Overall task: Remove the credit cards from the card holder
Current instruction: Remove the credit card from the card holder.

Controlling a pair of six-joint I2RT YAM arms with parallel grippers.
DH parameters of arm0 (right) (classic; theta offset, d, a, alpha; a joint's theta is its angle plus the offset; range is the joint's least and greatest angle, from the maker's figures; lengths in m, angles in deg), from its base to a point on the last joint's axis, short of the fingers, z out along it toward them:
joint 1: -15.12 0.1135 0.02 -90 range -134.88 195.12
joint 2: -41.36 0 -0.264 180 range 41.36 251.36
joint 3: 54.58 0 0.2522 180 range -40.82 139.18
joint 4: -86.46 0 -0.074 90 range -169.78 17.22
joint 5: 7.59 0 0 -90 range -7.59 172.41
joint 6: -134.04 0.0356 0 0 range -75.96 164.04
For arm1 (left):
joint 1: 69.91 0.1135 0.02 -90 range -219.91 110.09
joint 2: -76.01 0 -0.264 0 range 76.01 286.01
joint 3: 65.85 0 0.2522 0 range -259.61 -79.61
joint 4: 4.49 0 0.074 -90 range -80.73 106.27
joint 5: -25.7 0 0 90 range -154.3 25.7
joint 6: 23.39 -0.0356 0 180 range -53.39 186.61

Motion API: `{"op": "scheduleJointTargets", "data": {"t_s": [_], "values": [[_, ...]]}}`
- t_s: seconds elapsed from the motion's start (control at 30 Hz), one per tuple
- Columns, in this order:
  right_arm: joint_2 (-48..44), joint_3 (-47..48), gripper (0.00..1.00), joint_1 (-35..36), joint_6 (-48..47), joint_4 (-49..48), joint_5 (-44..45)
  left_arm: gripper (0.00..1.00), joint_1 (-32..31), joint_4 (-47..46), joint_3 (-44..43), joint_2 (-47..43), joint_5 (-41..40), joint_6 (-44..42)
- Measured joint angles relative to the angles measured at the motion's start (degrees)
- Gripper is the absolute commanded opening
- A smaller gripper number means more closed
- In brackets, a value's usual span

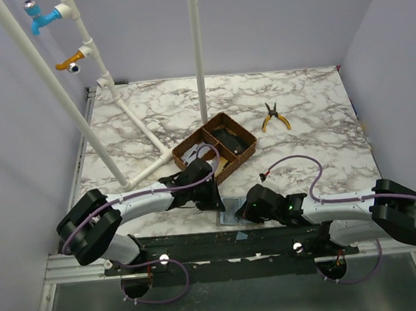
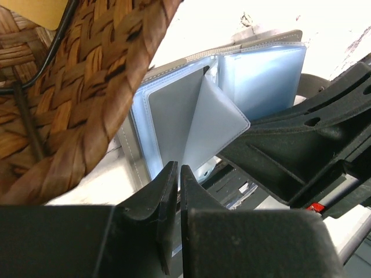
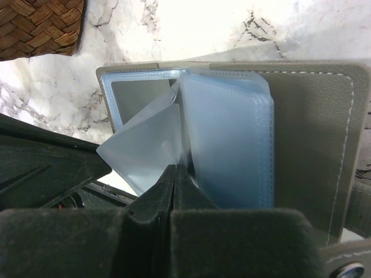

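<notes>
Grey stitched covers mark the card holder (image 3: 307, 145), which lies opened flat on the marble-patterned table (image 1: 312, 104) at its near edge, just on the robot's side of the brown woven tray (image 1: 245, 151) and between the two gripper heads. Its interior carries pale blue transparent sleeves, and a grey rectangle fills the left-hand pocket. One pale leaf (image 2: 217, 119) stands raised and tilted from the spine (card or sleeve: cannot be determined). On the left gripper (image 2: 178, 169) the jaws are closed to a thin slit, and the lower end of the pale leaf runs into that slit, so the leaf is pinched by one corner. On the right gripper (image 3: 175, 169) the fingers are pressed fully together, tips at the near edge of the holder where the raised leaf meets the sleeve stack; whether anything is nipped between them cannot be told. Yellow-handled pliers (image 1: 275, 118) lie on the table beyond the tray, well apart from both arms.
</notes>
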Motion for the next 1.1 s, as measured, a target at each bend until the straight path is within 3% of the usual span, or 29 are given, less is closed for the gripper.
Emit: {"op": "scheduleJointTargets", "data": {"t_s": [0.4,0.77,1.1], "values": [[-0.74,-0.37,0.01,-0.02,0.09,0.33,-0.11,0.07,-2.49,-0.79,-2.12,3.48,-1.25,-0.04],[-1.22,4.13,0.01,-0.11,-4.81,10.19,0.02,0.06,-4.57,0.07,-3.80,4.39,-2.80,-0.55],[-1.14,4.37,0.00,-0.48,-5.35,11.02,0.00,0.06,-6.54,1.07,-6.47,6.71,-3.61,-1.44]]}}
